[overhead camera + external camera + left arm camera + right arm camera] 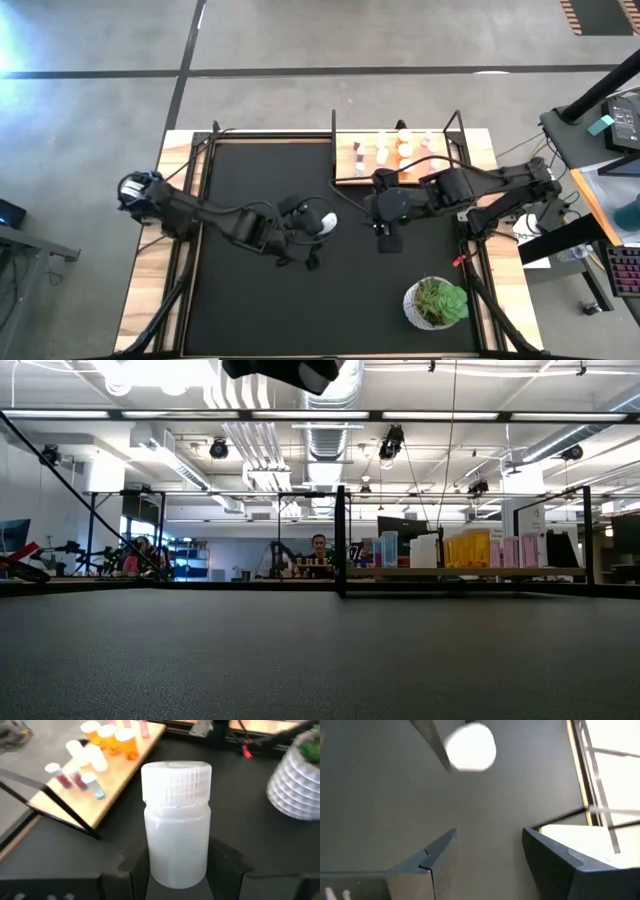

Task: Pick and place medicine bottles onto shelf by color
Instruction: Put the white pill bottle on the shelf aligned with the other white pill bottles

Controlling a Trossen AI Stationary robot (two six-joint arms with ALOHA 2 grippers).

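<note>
1. Centre of the overhead frame: the left gripper [318, 226] clasps a white bottle [176, 822] upright between its fingers [134, 865], above the black mat [250, 310].
2. Just to its right, the right gripper [386, 238] hangs over the mat with its fingers parted and nothing between them.
3. The shelf [345, 165] sits at the upper middle of the overhead frame, with small bottles already lined up by colour along it; orange ones [120, 742] and whitish ones [87, 755] show in the upper left of the left wrist frame.
4. To do this step well, the arm should probably keep the bottle vertical, pass it to the right gripper, which can then carry it to the whitish group and lower it clear of its neighbours before letting go.
5. The potted plant [436, 302] stands at the lower right, well apart from that path.
6. Hard to make out: the table-level camera shows the left gripper's fingers only at its top edge and not the right's, and the free gaps on the shelf cannot be judged from overhead.
</note>
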